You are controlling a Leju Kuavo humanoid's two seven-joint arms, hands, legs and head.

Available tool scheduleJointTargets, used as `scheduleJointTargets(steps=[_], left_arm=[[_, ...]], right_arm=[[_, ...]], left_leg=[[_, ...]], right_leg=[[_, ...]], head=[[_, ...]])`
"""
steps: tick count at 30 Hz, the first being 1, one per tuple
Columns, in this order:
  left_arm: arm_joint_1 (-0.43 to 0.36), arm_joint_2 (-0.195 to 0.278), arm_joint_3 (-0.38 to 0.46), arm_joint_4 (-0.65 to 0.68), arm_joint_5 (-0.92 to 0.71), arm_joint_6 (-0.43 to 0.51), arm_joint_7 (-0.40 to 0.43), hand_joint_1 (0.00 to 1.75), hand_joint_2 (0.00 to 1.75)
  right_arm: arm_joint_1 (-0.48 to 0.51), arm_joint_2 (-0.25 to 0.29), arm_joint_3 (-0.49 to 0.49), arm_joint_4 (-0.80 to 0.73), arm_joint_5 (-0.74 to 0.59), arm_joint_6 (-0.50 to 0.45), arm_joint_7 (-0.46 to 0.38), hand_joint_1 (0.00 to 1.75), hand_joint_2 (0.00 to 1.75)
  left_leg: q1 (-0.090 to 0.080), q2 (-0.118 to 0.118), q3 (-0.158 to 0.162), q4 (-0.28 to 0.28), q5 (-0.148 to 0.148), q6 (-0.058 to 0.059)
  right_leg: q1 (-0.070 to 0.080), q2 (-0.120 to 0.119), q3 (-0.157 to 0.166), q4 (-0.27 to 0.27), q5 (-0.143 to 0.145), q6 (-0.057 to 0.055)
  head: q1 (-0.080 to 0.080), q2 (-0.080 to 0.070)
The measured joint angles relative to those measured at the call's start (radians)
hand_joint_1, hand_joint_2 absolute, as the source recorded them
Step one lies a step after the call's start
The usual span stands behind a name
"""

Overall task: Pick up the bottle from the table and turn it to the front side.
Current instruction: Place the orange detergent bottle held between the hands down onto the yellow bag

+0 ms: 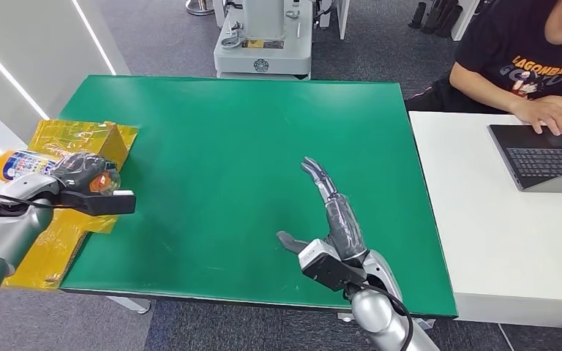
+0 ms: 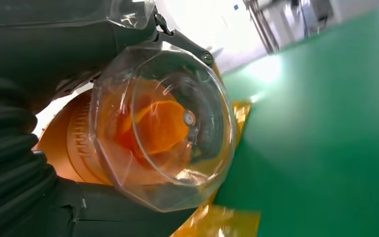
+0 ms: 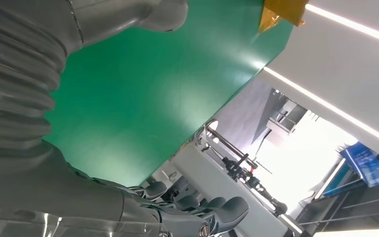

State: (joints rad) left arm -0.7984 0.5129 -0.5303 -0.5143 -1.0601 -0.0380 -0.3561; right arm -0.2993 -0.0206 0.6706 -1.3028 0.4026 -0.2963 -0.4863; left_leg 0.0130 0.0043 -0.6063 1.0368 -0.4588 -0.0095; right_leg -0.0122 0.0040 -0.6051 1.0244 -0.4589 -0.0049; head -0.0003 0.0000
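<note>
Our left hand (image 1: pixel 80 174) grasps the bottle (image 1: pixel 25 162) at the far left edge of the green counter (image 1: pixel 241 146), its fingers (image 1: pixel 73 164) wrapped around the end with the clear cap (image 2: pixel 163 128). The bottle lies on its side in our grip, above a yellow box (image 1: pixel 80 139), cap end towards the middle of the counter. Our right hand (image 1: pixel 333 227) hovers over the near part of the counter, fingers released and stretched out, holding nothing. At the white desk (image 1: pixel 497 241) beside us, a person (image 1: pixel 527 58) works on a laptop (image 1: pixel 541 153).
</note>
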Motion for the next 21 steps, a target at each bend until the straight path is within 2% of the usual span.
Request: scheduleJointTargets(steps=[11, 21], left_arm=[[-0.013, -0.01, -0.07, 0.098, -0.018, -0.076, -0.078, 1.75, 1.75], [-0.014, -0.086, -0.119, 0.12, -0.031, -0.048, -0.109, 1.75, 1.75]], right_arm=[[-0.008, 0.0, 0.0, 0.008, -0.021, -0.013, 0.0, 0.0, 1.75], [-0.007, 0.0, 0.004, -0.005, -0.043, -0.023, 0.002, 0.0, 1.75]], left_leg=[[0.0, 0.0, 0.0, 0.0, 0.0, 0.0], [0.0, 0.0, 0.0, 0.0, 0.0, 0.0]], right_leg=[[0.0, 0.0, 0.0, 0.0, 0.0, 0.0], [0.0, 0.0, 0.0, 0.0, 0.0, 0.0]], head=[[0.0, 0.0], [0.0, 0.0]])
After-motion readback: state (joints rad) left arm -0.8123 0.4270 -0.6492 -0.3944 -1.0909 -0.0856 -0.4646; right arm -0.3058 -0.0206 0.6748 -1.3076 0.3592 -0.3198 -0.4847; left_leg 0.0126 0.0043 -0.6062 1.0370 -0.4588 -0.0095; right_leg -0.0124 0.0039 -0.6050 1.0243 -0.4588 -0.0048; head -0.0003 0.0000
